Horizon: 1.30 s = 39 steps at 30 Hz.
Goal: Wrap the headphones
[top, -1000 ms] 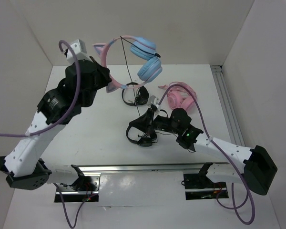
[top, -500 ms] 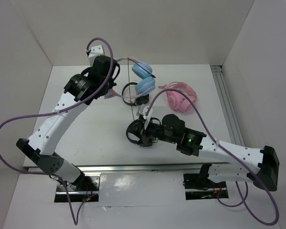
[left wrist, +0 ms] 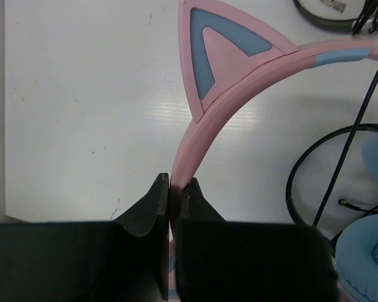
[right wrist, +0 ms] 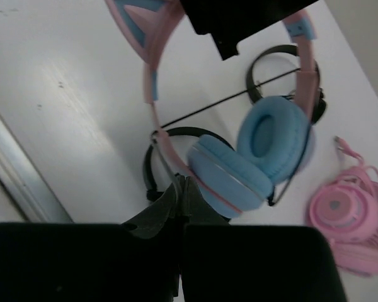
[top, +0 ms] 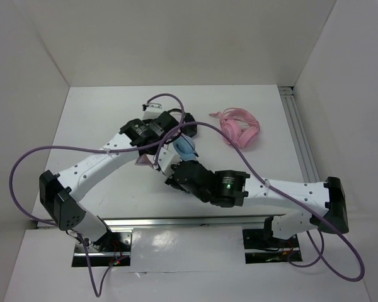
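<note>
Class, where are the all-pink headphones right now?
Top view: the all-pink headphones lie on the table toward its far right, just right of the blue-cupped headphones.

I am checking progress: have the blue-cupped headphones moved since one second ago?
Yes. The headphones came toward the near edge: before beyond the pink pair, now beside it, slightly nearer.

The headphones have a pink band, a pink cat ear with a blue inset, and light blue cups. Their cable is dark. At the lower right of the right wrist view is an all-pink pair. A black pair sits left of centre. The surface is white and the fingers are black.
</note>
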Motion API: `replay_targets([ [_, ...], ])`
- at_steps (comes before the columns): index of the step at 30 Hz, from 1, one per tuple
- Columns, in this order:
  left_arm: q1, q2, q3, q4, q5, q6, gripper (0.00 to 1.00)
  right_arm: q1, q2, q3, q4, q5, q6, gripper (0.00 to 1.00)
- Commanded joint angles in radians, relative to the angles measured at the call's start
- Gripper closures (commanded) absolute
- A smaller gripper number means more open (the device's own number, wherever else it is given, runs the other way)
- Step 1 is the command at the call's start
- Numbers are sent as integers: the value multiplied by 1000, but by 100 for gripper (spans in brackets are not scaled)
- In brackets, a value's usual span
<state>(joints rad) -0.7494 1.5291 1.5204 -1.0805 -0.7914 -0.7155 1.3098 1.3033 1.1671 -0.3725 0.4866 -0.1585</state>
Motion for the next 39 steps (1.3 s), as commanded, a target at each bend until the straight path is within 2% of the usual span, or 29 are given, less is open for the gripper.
replay_targets([
  [1,-28,8,12,-76,-91,-35,100,34,11,104,-54,312,-52,100],
  [3,-28,19,-20,-90,-72,-25,100,46,25,115,-84,328,-61,100],
  [7,-28,-33,-81,-70,-10,45,100,57,25,105,-57,478,-82,100],
  [12,-28,-177,-222,102,240,198,100,66,-81,-1,194,540,-176,97],
  [13,-37,-194,-238,137,276,218,100,66,-99,-36,228,521,-202,92],
  [17,-47,-265,-304,179,374,294,100,43,-168,-75,300,451,-211,83],
  [20,-56,-310,-313,191,406,294,100,10,-191,-86,313,411,-211,83],
  [25,-83,-345,-312,149,437,281,100,-141,-200,-119,360,302,-200,83],
  [31,-176,-452,-299,96,457,251,100,-334,-139,-101,380,153,-154,99],
  [35,-188,-535,-266,80,549,289,100,-425,-119,-101,380,67,-118,100],
  [39,-188,-596,-215,71,563,310,100,-474,-119,-101,389,-32,-76,100],
])
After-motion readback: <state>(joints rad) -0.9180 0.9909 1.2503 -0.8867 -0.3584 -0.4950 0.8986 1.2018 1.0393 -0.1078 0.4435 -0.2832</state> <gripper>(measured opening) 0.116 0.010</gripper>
